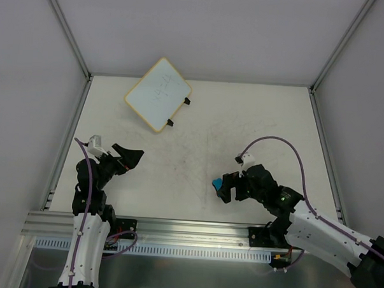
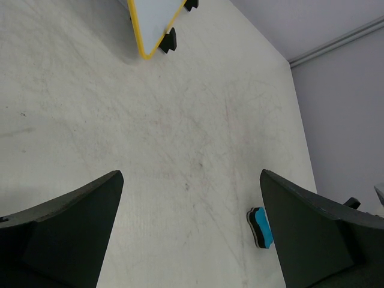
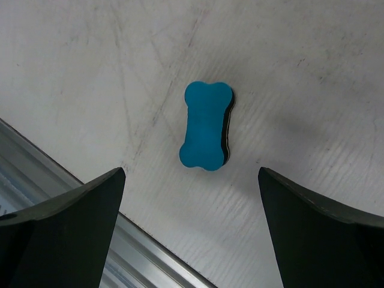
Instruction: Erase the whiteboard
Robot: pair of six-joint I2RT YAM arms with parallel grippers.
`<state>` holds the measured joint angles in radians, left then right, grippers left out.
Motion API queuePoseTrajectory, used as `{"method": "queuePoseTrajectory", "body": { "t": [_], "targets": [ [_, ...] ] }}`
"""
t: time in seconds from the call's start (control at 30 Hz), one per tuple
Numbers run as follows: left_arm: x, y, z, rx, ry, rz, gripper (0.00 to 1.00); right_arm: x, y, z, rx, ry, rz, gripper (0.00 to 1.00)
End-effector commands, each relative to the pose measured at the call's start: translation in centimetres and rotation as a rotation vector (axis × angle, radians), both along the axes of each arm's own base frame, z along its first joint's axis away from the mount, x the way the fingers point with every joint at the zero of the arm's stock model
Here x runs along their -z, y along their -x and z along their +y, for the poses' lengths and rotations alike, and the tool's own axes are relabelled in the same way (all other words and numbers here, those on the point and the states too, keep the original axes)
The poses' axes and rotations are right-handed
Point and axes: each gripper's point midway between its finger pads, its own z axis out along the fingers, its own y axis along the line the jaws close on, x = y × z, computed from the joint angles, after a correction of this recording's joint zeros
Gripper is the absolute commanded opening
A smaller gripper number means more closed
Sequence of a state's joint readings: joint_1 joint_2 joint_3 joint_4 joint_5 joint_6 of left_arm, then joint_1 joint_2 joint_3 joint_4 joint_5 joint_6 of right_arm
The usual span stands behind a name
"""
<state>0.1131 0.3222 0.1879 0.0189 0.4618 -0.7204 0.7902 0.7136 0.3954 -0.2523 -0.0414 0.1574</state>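
Right gripper [image 3: 191,175]: jaws open, empty. The blue eraser [image 3: 206,126] is seen on the counter [image 1: 244,121] just ahead of them, long axis crosswise to the closing line. Left gripper [image 1: 129,157]: jaws open, empty, nearer the whiteboard [image 1: 157,94], which lies far-left. Its faint pen marks are shown only from the top.

Dim, soft, even light in all three views.
The table [image 1: 257,121] is lit from above without glare, and shadows on it are faint and blurred at the edges, such as the pale grey patch to the right of the eraser [image 3: 206,126]. Scuff marks on the table look sharp in both wrist views. The close fingers [image 2: 60,240] are dark, almost without detail, and slightly soft.
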Motion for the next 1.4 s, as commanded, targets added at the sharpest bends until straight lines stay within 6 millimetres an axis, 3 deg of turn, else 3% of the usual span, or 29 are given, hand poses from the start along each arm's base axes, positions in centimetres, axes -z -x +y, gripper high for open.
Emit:
{"method": "queuePoseTrajectory", "body": {
  "t": [0.0,0.13,0.27,0.5,0.8,1.13,1.37],
  "targets": [
    [-1.5,-0.3,0.4,-0.012,-0.025,-0.054,0.99,1.3,-0.2,-0.7,0.073,0.079,-0.018,0.98],
    [-1.6,-0.3,0.3,-0.005,-0.03,-0.059,0.99,2.2,0.2,-0.4,0.077,0.148,-0.038,0.96],
    [-1.6,-0.3,0.4,-0.009,-0.031,-0.061,0.99,3.5,0.0,-0.4,0.082,0.248,-0.027,0.86],
    [-1.6,-0.3,0.4,-0.008,-0.032,-0.06,0.99,3.5,-0.7,1.1,0.079,0.317,-0.048,0.85],
    [-1.7,-0.3,0.4,-0.01,-0.034,-0.062,0.99,3.0,-0.8,2.6,0.07,0.29,-0.031,0.77],
    [-1.8,-0.2,0.5,-0.016,-0.035,-0.06,0.99,4.6,-0.3,3.1,0.122,0.309,0.033,0.68],
    [-1.8,-0.2,0.6,-0.022,-0.039,-0.059,0.99,5.0,-0.3,2.8,0.135,0.336,0.045,0.56]
  ]
}}
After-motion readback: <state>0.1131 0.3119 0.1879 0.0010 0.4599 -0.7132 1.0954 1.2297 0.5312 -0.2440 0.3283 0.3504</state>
